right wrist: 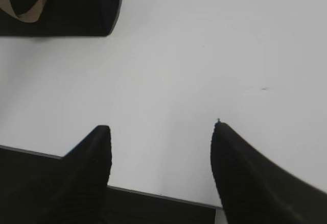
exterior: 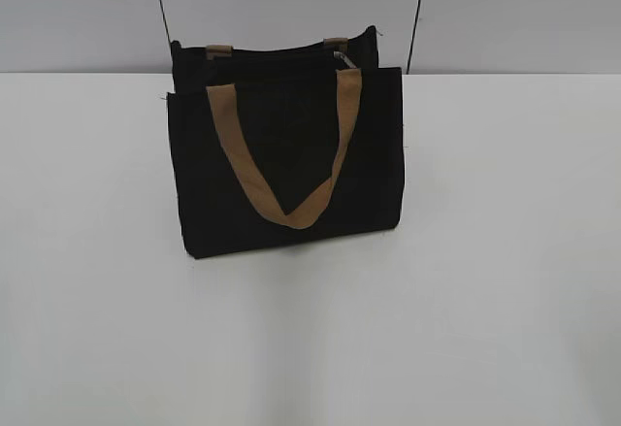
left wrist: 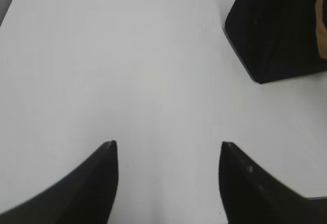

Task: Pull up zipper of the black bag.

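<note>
The black bag (exterior: 281, 164) stands upright on the white table (exterior: 485, 280), with a tan handle (exterior: 291, 169) hanging down its front and a second tan handle at the back. Its top edge shows, but the zipper is too small to make out. Neither arm shows in the exterior view. My left gripper (left wrist: 166, 145) is open and empty over bare table, with the bag's corner (left wrist: 276, 30) at the upper right. My right gripper (right wrist: 161, 127) is open and empty near the table's front edge (right wrist: 153, 193), with the bag (right wrist: 66, 9) at the upper left.
A grey wall with two dark vertical cables (exterior: 160, 4) stands behind the table. The white tabletop stretches wide on both sides and in front of the bag.
</note>
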Robot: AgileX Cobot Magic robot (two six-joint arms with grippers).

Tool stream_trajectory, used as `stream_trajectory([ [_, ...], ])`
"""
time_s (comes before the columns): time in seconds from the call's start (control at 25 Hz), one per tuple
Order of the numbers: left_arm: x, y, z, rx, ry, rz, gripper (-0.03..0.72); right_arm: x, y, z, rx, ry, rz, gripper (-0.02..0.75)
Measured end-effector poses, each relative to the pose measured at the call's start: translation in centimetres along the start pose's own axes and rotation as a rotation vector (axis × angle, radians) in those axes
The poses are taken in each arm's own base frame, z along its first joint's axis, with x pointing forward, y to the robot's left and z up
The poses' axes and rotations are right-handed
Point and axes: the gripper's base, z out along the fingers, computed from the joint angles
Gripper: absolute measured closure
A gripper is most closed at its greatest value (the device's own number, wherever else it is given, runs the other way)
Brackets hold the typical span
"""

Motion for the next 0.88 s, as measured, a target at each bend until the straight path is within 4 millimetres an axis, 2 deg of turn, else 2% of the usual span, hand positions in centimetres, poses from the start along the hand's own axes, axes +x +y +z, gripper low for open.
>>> stream_trajectory([
  [0.4,0.0,0.0,-0.1,-0.016,-0.004,-0.010,0.220,0.0,0.0,0.0,0.024,-0.002,0.014,0.272],
  [0.72,0.9,0.1,-1.5,-0.017,-0.108,-0.018,0.220,0.1,0.1,-0.2,0.025,-0.020,0.013,0.272],
  [0.88,1.0,0.1,-1.6,-0.026,-0.110,-0.023,0.220,0.1,0.1,-0.2,0.024,-0.020,0.013,0.272],
])
